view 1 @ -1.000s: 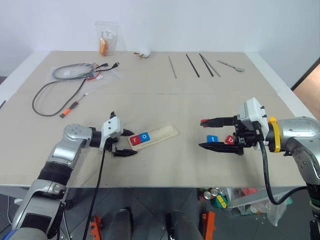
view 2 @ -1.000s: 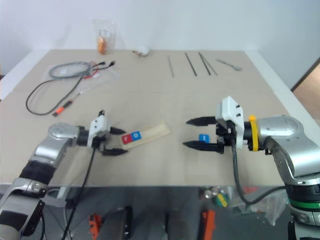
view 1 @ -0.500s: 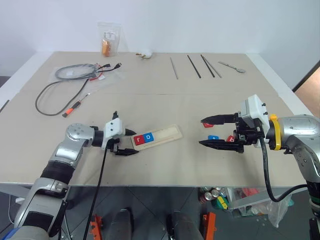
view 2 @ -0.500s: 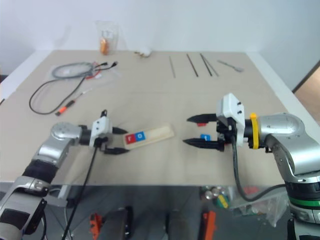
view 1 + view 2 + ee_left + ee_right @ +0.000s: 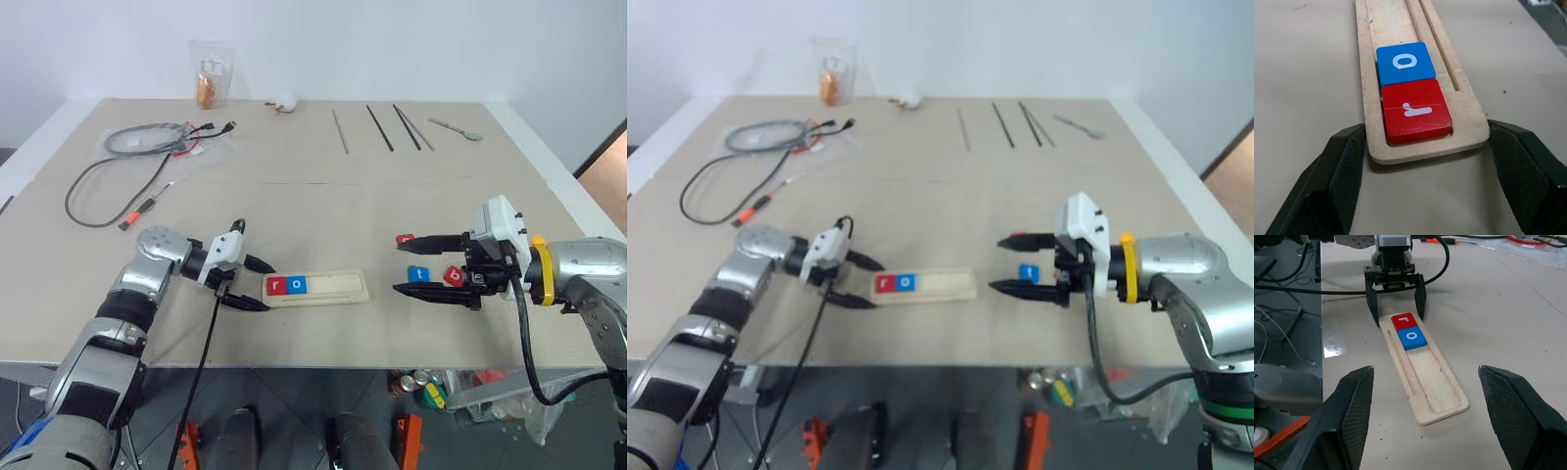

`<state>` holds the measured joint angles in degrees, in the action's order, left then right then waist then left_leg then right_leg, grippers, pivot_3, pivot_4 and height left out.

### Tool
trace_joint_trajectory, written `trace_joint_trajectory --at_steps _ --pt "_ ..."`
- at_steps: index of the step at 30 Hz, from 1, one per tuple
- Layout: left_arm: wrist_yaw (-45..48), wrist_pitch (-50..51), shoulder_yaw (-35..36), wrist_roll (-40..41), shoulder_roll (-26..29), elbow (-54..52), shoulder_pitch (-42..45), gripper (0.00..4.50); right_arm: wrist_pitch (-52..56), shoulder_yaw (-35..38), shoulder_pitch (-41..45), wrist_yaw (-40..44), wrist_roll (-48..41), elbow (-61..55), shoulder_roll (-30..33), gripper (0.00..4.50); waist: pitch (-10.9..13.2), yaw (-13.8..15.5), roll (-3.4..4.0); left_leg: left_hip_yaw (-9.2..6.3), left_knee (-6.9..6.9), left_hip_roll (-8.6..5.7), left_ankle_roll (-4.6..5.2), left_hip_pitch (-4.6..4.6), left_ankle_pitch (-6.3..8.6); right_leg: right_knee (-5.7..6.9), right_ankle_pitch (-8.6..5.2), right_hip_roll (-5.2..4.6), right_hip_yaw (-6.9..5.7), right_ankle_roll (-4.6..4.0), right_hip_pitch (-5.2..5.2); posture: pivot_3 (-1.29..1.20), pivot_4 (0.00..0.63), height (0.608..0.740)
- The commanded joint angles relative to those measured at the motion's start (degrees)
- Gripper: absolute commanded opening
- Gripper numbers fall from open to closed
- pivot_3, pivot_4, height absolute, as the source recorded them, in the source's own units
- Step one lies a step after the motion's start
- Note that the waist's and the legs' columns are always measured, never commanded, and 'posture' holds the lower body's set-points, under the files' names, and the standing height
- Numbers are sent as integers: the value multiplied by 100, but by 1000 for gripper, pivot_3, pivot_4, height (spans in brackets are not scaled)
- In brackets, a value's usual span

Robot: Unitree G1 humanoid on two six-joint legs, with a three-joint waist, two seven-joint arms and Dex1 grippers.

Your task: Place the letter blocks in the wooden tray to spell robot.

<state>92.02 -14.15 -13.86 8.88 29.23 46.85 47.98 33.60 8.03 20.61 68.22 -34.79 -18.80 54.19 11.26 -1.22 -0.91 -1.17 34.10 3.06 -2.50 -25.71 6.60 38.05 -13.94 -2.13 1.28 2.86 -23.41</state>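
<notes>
Already 2 letter blocks (image 5: 286, 285) in wooden tray (image 5: 338, 288)

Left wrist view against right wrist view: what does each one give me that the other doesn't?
Left wrist view: the left gripper up close, its fingers flanking the wooden tray at its filled end. Right wrist view: the tray's bare groove beyond the letters, the whole left gripper straddling the filled end, and the open right gripper. Both: the red r block and blue o block side by side in the tray.
</notes>
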Motion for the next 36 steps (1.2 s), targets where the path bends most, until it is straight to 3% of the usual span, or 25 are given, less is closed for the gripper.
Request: trace_joint_trajectory --at_steps 1,17,36 --pt "48 -277 -12 8 -27 327 287 3259 33 283 -22 -80 -155 -257 111 3485 0 -1 0 0 1 0 0 0 0 0 1 0 0 0 0 0 150 740" --pt "-117 -1185 276 -549 -136 1814 1124 3259 -3 208 73 -160 -146 -216 79 3485 1 -2 -2 -1 6 0 0 -1 0 1 4 2 0 0 0 0 150 740" --pt "42 -1590 370 -798 -564 2119 1410 3259 29 255 19 -191 -196 -297 122 3485 1 -4 -2 -2 8 0 0 -5 0 1 5 3 0 6 0 0 150 740"
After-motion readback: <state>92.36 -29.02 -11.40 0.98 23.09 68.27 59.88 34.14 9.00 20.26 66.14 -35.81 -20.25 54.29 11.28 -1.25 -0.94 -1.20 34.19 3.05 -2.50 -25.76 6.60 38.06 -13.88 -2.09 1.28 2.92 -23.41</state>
